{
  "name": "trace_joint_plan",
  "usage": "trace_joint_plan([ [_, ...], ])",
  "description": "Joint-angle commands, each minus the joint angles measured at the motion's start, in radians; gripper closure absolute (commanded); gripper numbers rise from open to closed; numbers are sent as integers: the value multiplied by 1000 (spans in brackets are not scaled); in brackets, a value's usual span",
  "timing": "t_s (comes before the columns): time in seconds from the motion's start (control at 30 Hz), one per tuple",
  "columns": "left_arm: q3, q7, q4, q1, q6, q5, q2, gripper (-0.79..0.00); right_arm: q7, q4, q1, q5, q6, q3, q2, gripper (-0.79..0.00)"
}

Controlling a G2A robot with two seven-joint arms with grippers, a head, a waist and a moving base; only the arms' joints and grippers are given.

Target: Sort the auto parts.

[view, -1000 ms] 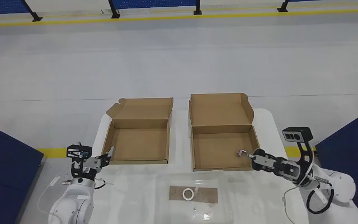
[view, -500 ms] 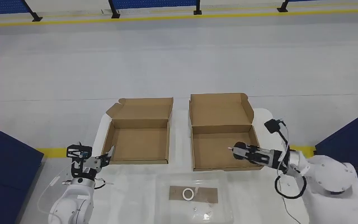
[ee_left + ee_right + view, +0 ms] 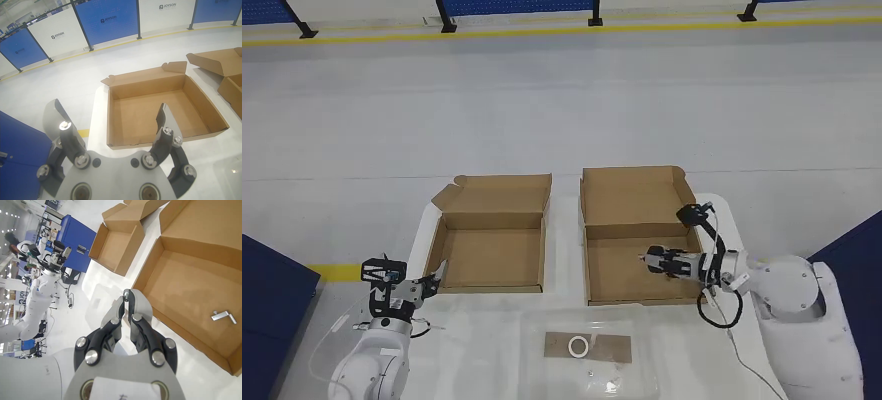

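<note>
My right gripper [image 3: 647, 258] hangs over the right cardboard box [image 3: 622, 275], above its floor toward the left side. In the right wrist view its fingers [image 3: 132, 298] are shut on a small silver bolt [image 3: 125, 294] at their tips. A bent metal bracket [image 3: 223, 315] lies on the floor of that box [image 3: 189, 275] near its front wall. My left gripper [image 3: 432, 276] stands open and empty by the front left corner of the left cardboard box [image 3: 492, 255]. The left wrist view shows that box [image 3: 141, 117] empty, beyond the gripper [image 3: 109, 104].
At the table's front centre lies a clear plastic bin holding a brown card [image 3: 602, 348] with a white ring [image 3: 580, 346] and small parts [image 3: 612, 385]. Both boxes have raised lids at the back. Blue cabinets flank the white table [image 3: 492, 320].
The right arm has swung left and away from the table's front edge, across the right box. The left arm has kept still.
</note>
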Motion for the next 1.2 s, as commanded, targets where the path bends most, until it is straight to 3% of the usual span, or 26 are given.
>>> trace_joint_plan([
  [0.0,0,0,0,0,0,0,0,-785,0,0,0,0,0,0,0,0],
  [0.1,0,0,0,0,0,0,0,-785,-6,0,-1,-9,2,0,0,0],
  [0.3,0,0,0,0,0,0,0,-785,-79,-44,33,-453,179,-110,9,0],
  [0.5,0,0,0,0,0,0,0,-785,-29,116,205,-668,297,-301,-6,0],
  [0.7,0,0,0,0,0,0,0,-785,-10,377,387,-703,332,-453,-37,0],
  [0.9,0,0,0,0,0,0,0,-785,-37,559,482,-675,342,-548,-68,0],
  [1.17,0,0,0,0,0,0,0,-785,-53,596,497,-668,342,-566,-75,0],
])
